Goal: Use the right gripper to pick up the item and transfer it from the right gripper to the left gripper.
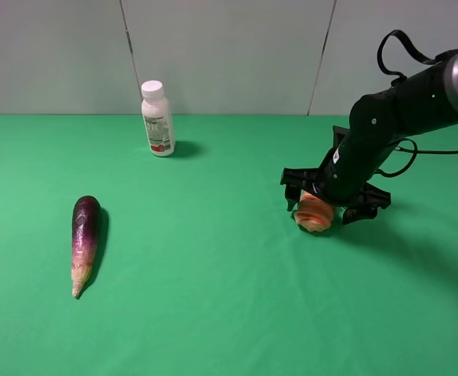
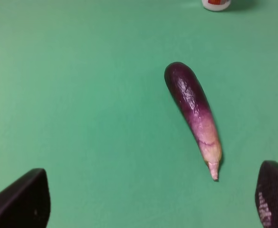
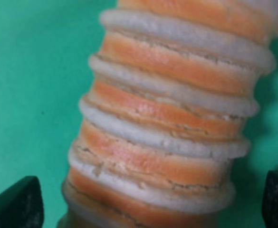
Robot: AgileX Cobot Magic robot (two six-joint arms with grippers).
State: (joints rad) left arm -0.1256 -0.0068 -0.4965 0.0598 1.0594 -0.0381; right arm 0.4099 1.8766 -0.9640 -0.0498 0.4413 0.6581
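The right claw (image 1: 325, 205) straddles the soft, spiral-ridged orange-and-cream roll (image 3: 172, 118), jaws spread, not pinching. The left claw (image 2: 147, 199) gapes wide near a glossy purple eggplant (image 2: 193, 114). The white plastic bottle (image 1: 157, 119) has an unreadable label.

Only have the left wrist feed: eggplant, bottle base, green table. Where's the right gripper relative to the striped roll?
Observer: Exterior high shows the right gripper down over the roll, on the right side of the table.
Operator: Closed on it yet?
Observer: No. In the right wrist view, green table shows between each finger and the roll, so the jaws are open and straddling it.
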